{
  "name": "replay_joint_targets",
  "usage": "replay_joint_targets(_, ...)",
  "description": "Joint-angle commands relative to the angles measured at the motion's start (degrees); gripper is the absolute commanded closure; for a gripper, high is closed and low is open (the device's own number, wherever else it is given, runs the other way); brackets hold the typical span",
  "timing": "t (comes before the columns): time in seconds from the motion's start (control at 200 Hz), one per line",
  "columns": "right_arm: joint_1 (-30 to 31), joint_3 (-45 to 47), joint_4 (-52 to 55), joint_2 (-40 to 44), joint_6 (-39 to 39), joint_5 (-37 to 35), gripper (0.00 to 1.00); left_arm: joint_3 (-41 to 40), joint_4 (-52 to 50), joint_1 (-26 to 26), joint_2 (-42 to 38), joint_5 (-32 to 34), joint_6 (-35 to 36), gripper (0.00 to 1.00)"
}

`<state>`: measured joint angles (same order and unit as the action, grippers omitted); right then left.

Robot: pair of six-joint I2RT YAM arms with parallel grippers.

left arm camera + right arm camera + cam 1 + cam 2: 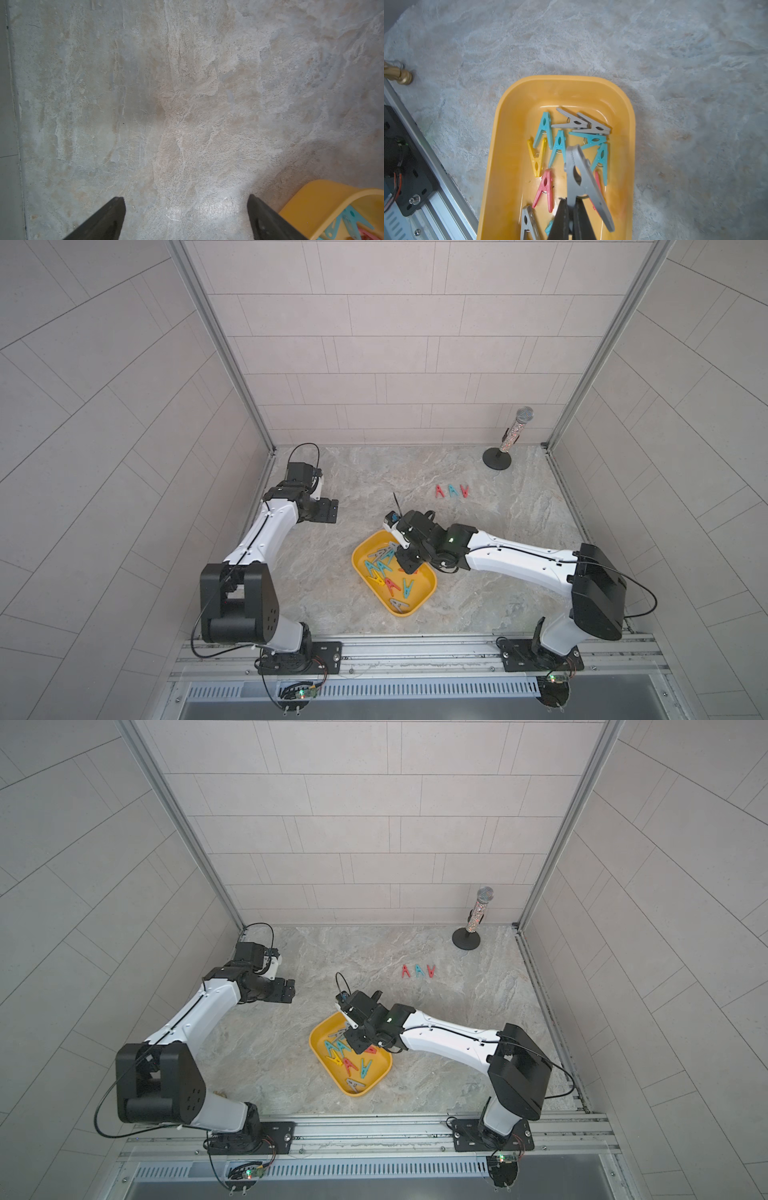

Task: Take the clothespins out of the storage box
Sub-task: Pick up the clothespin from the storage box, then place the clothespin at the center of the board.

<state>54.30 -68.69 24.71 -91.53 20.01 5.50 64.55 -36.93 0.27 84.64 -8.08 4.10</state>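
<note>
**Top views.** We list the box [424, 578] at lower centre of the frame in both top views, with loose pegs [384, 572] inside. A row of three pegs [452, 491] lies on the table [374, 472] right of centre, well apart from the box. The right gripper [409, 569] hangs over the box's upper half. The left gripper [328, 510] sits at centre left, off the box.

**Left wrist.** We log the left gripper [186, 199] spread wide and empty over bare table, with a box corner [311, 197] just beside it.

**Right wrist.** We log the right gripper [571, 209] clenched on one leg of a grey peg [581, 182], which is tilted and raised above the rest.

**Handling note.** The hold looks thin. We judge a straight, slow lift clear of the rim is best, then a carry to the row.
</note>
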Motion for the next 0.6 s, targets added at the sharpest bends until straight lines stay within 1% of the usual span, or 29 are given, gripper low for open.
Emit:
replay_joint_targets(0.0,-2.4,0.5,-0.1,2.9,3.2,-0.8,1.00,-0.6,-1.0,0.4,-0.5,0.2,0.6,0.00)
replay_joint_targets(0.24,-10.7,4.5,-1.3,6.1,7.8,1.0,1.00,-0.7,-1.0,0.4,-0.6,0.3,0.6,0.00)
replay_joint_targets(0.5,-21.8,8.9,-1.4,8.1,11.5,2.8,1.00,-0.6,-1.0,0.3,-0.5,0.4,0.6,0.00)
replay_joint_targets(0.595,-26.0,9.8,-1.3,8.2,11.9,3.6,1.00,-0.6,-1.0,0.4,-0.5,0.5,0.6,0.00)
